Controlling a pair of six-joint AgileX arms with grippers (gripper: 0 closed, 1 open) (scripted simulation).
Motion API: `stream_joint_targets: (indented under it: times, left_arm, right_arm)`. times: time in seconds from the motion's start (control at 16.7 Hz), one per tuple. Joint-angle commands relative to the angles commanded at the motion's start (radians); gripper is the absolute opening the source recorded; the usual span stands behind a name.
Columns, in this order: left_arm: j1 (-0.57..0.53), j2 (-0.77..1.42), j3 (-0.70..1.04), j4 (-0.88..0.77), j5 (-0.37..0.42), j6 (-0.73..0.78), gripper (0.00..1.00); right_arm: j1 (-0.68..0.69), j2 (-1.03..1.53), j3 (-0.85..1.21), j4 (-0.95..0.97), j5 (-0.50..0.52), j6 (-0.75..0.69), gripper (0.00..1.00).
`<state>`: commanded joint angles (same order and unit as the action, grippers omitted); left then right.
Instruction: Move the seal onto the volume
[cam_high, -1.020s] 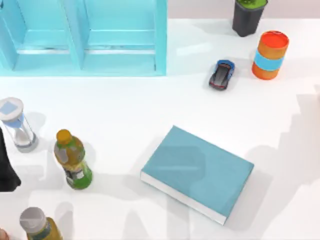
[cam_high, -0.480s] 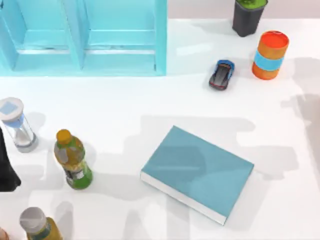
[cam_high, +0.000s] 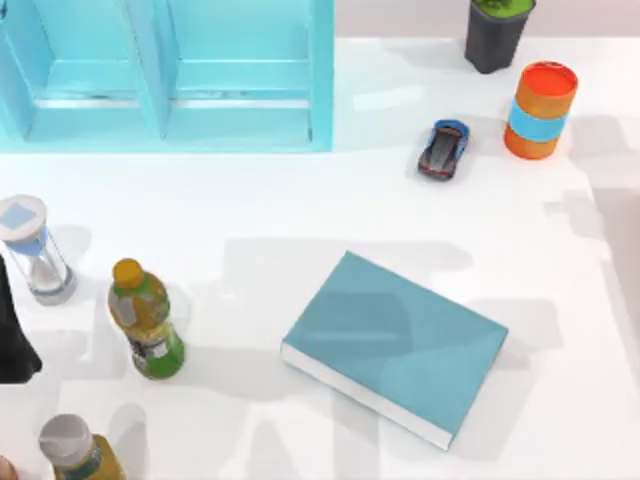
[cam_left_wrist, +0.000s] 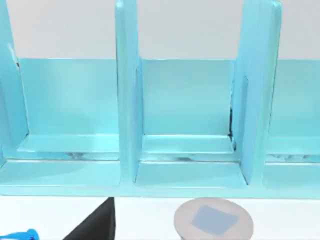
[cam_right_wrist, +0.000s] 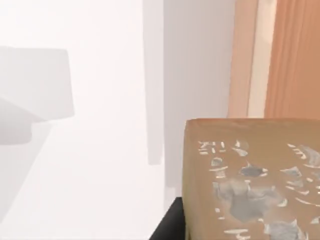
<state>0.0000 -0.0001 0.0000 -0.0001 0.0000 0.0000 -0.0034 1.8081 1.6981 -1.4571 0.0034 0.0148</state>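
Item: small tan-brown seal block with rounded edges and pale grey marks, seen close before the right wrist camera, above white surface; whether it is held cannot be told, nor the state of the right fingers. Destination: large flat teal-covered volume with white page edges, lying on the white bench, cover bare. Left arm parked at the bench's left edge, fingers' state cannot be told. Placement judged outstanding; transfer and release remain.
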Motion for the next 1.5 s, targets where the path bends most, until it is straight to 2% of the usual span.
stream_joint_targets:
  times: [0.24,0.66,0.84,1.5]
  left_arm:
    - [0.0,0.0,0.0,0.0,0.0,0.0,1.0]
    - [0.0,0.0,0.0,0.0,0.0,0.0,1.0]
    - [0.0,0.0,0.0,0.0,0.0,0.0,1.0]
    - [0.0,0.0,0.0,0.0,0.0,0.0,1.0]
  right_arm:
    - [0.111,0.051,0.005,0.035,0.0,0.111,0.0]
    - [0.569,0.183,-0.013,0.182,0.0,0.573,0.0]
    - [0.696,0.217,-0.029,0.24,0.0,0.7,0.0]
    - [0.729,0.223,-0.02,0.241,0.0,0.732,0.0]
